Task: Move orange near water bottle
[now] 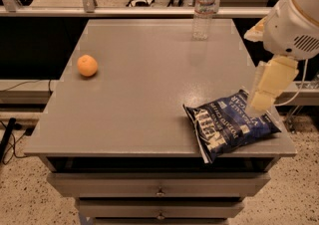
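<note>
At the near right corner of a grey table (144,119), above a stack of drawers (159,185) with small knobs, a blue chip bag (228,127) lies flat, its lower corner poking slightly past the front edge. Just above the bag's right end hangs the robot's cream-coloured gripper (267,88), pointing down from a bulky white arm (294,25) that enters from the right side of the scene. How far the claw is open cannot be told from this angle, and nothing is seen in its hold. Farther back on the left side of the tabletop, close to the left edge, sits the orange (87,65), alone and well apart from both the bag and the claw. At the far edge, right of centre, the water bottle (204,9) stands upright with its white cap on, well apart from the orange and across the table from it. Behind the table runs a pale rail (124,12).
</note>
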You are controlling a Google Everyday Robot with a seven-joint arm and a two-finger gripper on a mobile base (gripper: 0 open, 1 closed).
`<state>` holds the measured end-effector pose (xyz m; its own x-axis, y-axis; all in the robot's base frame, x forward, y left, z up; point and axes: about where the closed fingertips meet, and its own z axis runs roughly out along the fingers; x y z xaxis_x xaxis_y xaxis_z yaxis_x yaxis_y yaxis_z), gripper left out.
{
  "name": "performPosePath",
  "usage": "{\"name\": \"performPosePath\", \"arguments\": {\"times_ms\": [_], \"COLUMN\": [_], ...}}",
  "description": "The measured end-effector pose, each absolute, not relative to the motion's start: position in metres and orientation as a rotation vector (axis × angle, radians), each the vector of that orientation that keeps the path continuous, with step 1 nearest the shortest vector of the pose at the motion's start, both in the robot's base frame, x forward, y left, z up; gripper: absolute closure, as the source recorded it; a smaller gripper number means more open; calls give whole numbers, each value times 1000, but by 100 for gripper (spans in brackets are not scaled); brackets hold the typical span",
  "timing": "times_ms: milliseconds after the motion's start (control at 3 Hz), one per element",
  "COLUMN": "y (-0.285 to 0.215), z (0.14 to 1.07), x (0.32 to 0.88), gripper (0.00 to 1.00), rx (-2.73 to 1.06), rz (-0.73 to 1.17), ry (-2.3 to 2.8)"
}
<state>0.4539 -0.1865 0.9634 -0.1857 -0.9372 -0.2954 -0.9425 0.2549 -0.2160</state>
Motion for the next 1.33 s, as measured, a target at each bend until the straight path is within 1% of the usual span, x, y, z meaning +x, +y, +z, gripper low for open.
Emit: {"name": "performPosePath", "arguments": {"times_ms": [333,667,1000,1333], "y": [-136,-57,-12,-7], "z": [952,956,966,968], "x": [476,498,505,507], "gripper": [0,0,0,0], "rx": [-1692,-1630,-1583,-1574], "rz": [141,244,297,299], "ry": [2096,1994,1940,1931]}}
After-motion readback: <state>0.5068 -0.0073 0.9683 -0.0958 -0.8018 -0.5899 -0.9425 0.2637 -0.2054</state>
